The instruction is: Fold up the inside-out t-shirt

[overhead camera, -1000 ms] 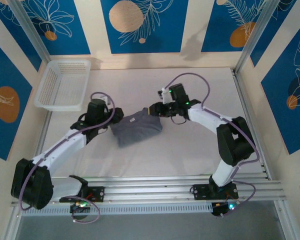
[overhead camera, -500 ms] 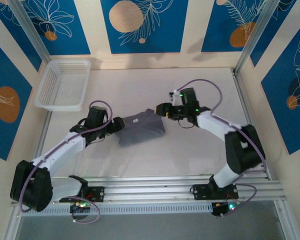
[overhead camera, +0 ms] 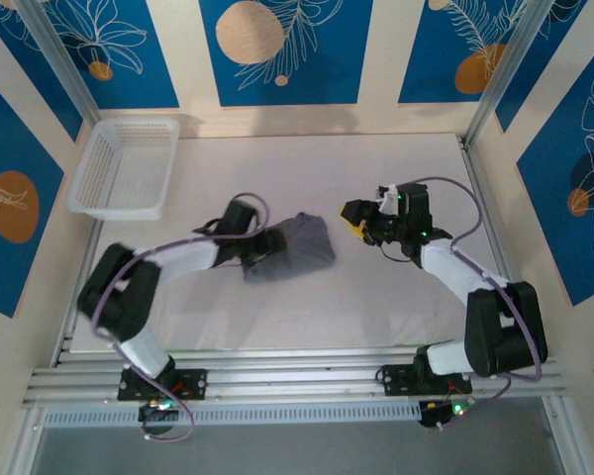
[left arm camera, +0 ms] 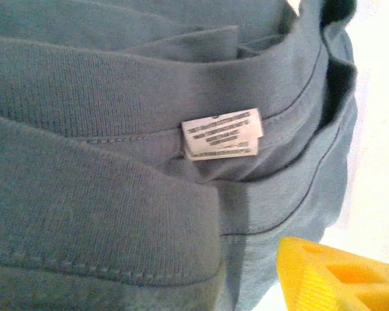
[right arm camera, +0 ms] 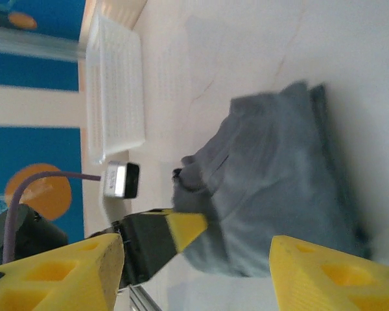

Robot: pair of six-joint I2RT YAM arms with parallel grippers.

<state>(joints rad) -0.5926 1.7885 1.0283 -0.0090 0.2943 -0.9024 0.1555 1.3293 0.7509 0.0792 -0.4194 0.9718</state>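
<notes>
Seen from above, the inside-out t-shirt (overhead camera: 295, 247) lies as a small, lumpy bundle on the table (overhead camera: 376, 297). It is right against the tip of the left gripper (overhead camera: 261, 257) and apart from the right gripper (overhead camera: 353, 218), which faces it across a strip of bare table. The white basket (overhead camera: 127, 163) stands well behind the left gripper. In the left wrist view the cloth sits close under the camera, with the collar ribbing and neck tag (left arm camera: 222, 133) uppermost and one yellow fingertip (left arm camera: 337, 278) just beside the hem. I cannot tell whether these jaws are parted or pinching cloth. If a layer is caught there, drawing the arm away would likely drag the bundle open. In the right wrist view the right gripper's two yellow fingers stand wide apart with nothing between them. The shirt lies ahead of them, its loose folds bulging on one side. Layers this soft could slump and undo the fold at a slight nudge.
</notes>
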